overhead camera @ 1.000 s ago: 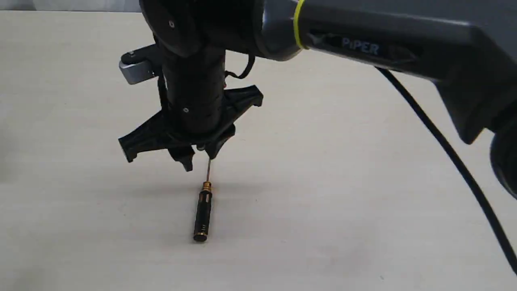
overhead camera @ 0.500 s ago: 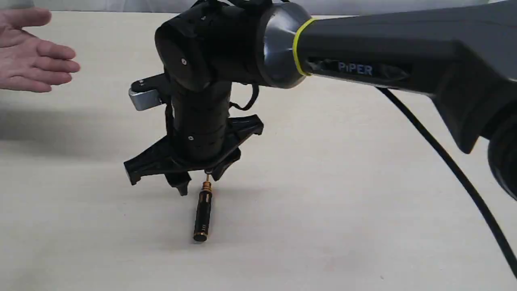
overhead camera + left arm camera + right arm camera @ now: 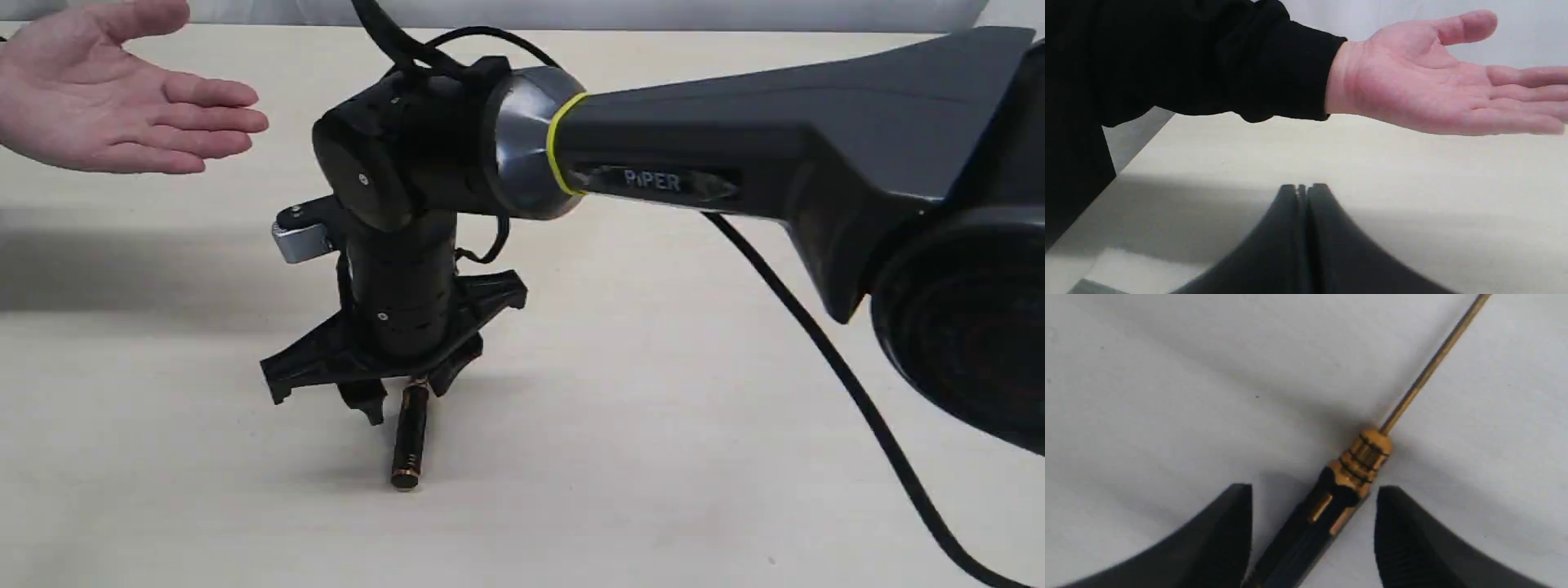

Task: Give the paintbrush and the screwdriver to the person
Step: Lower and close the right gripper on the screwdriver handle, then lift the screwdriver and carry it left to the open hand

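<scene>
Right gripper (image 3: 1312, 494) hangs open astride the black handle of the screwdriver (image 3: 1359, 461), lying flat on the table (image 3: 653, 457), and if the jaws close off-centre that slim round handle may roll or squirt free, never reaching the person's open hand (image 3: 98, 102) held well apart.

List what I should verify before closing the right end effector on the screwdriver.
1. The right end effector is open: ok, its jaws stand apart.
2. The screwdriver is between the jaws: ok, the black handle just behind the gold collar lies in the gap, flat on the table.
3. The jaws are low enough to grip: cannot tell, since no view shows how near the tips are to the table.
4. The person's hand is ready: ok, palm open and empty, held above the table.
5. The left end effector is out of the way: ok, shut and empty.
6. The paintbrush is located: cannot tell, it is in no view.
</scene>
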You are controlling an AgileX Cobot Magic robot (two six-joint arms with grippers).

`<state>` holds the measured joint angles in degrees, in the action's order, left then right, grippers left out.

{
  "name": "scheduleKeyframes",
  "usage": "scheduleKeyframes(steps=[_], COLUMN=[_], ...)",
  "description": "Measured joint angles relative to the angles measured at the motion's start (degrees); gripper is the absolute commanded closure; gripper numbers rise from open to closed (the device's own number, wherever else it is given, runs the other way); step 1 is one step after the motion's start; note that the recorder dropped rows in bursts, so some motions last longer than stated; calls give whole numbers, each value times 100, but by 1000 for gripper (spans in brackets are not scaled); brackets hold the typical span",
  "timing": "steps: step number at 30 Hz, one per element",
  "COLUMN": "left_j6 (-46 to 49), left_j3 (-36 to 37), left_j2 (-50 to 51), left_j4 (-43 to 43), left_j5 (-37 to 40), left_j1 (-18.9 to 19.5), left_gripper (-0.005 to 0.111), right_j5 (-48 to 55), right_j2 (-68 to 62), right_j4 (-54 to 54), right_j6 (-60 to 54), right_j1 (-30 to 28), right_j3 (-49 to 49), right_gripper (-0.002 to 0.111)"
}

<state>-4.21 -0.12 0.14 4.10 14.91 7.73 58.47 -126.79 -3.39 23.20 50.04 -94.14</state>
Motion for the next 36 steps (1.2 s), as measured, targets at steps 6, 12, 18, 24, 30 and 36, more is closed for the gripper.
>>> scheduleKeyframes(steps=[6, 12, 18, 24, 30, 36], left_j6=[0, 0, 0, 0, 0, 0], left_j3=[0, 0, 0, 0, 0, 0], left_j2=[0, 0, 0, 0, 0, 0], left_j4=[0, 0, 0, 0, 0, 0], left_j5=[0, 0, 0, 0, 0, 0], left_j1=[0, 0, 0, 0, 0, 0], left_gripper=[107, 107, 107, 107, 107, 107], right_j5=[0, -1, 21, 9, 9, 94], right_j2=[-87, -283, -282, -282, -282, -247], right_j4=[85, 141, 249, 294, 278, 188], right_j6=[130, 197, 197, 135, -182, -638], right_j1=[0, 0, 0, 0, 0, 157], right_j3=[0, 0, 0, 0, 0, 0], right_gripper=[59, 65, 98, 104, 104, 104])
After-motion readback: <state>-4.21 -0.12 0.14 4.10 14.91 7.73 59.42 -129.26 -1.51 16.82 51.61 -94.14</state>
